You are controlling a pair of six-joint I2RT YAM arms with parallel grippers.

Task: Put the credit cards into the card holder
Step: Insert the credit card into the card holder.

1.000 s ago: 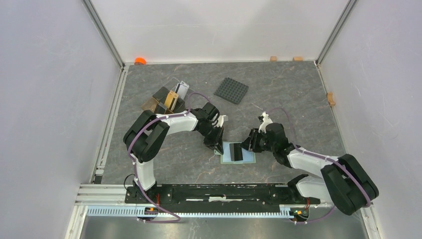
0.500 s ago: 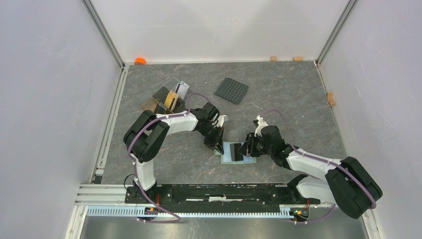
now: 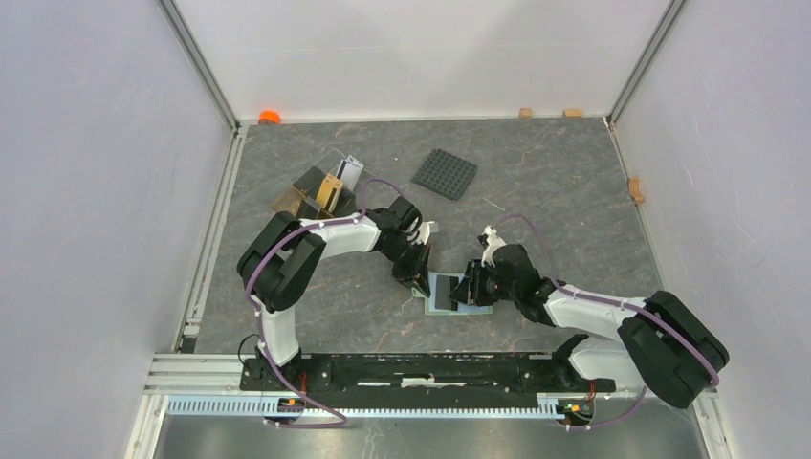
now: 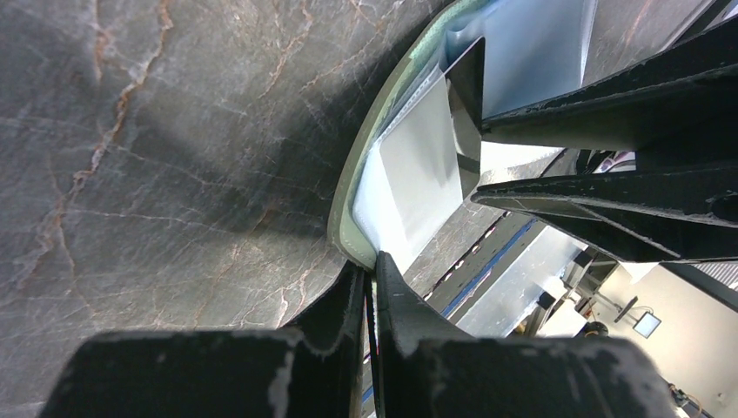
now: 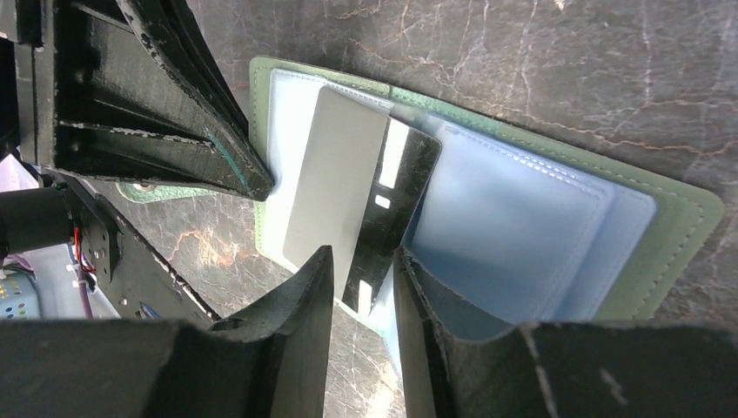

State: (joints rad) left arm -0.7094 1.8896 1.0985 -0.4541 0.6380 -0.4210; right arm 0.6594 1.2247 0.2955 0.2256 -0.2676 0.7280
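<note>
Grey worktop (image 3: 574,172) with the open card holder (image 5: 522,209) by its near edge, the left hand (image 4: 372,261) pinching its rim steady while the right hand (image 5: 364,261) is over a black credit card (image 5: 348,183) in the pocket

Card (image 5: 376,205) on holder (image 5: 557,228); tray (image 3: 308,194) behind it, to L.

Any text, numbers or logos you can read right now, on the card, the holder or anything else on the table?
None legible.
The black card in the holder's pocket shows only glare.
The card holder is plain.
The cards in the brown tray are too small to read.
</note>
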